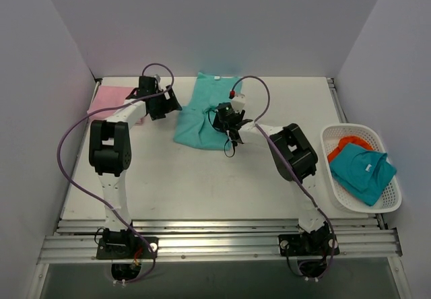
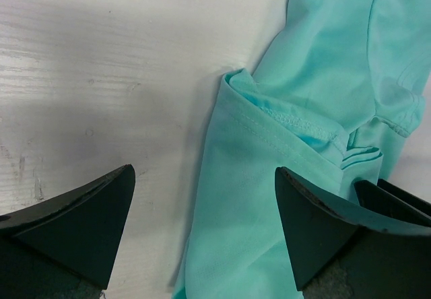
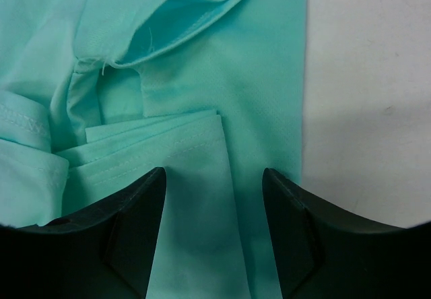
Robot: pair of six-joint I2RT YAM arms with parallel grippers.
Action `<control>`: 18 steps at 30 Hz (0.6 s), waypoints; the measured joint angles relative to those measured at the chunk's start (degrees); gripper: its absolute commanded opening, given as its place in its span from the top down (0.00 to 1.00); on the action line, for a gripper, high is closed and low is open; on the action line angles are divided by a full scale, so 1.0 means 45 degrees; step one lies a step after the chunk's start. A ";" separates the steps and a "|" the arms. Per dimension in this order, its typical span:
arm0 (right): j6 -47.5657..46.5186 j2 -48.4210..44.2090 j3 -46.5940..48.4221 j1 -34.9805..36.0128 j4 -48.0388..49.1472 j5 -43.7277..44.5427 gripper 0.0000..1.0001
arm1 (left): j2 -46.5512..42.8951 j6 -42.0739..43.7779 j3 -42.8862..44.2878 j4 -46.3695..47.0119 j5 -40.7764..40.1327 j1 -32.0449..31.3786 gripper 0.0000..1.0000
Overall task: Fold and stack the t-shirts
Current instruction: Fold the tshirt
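The light turquoise-green t-shirt [image 1: 199, 117] lies partly folded at the back middle of the table, its small white neck label [image 1: 217, 77] at the far edge. A pale pink t-shirt [image 1: 108, 100] lies flat at the back left. My left gripper [image 1: 165, 104] is wide open at the turquoise shirt's left edge. In the left wrist view its left finger is over bare table and its right one over the turquoise t-shirt [image 2: 256, 198]. My right gripper [image 3: 214, 198] is open low over the shirt's right part, jaws astride a stitched, folded hem [image 3: 195, 151].
A white basket [image 1: 350, 128] at the right table edge holds a darker teal garment [image 1: 360, 171] on top of an orange one [image 1: 343, 144]. Grey walls close in the left, back and right. Purple cables loop over both arms.
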 measured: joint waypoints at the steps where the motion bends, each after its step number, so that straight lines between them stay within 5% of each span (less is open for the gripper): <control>1: 0.0000 0.0053 0.0000 0.0000 0.0146 0.0015 0.46 | 0.0000 -0.0005 0.0000 0.0015 0.0005 0.0005 0.06; 18: -0.0015 0.0233 0.0005 0.0000 0.0529 -0.0034 0.73 | 0.0005 -0.0019 0.0000 0.0214 0.0063 0.0024 0.06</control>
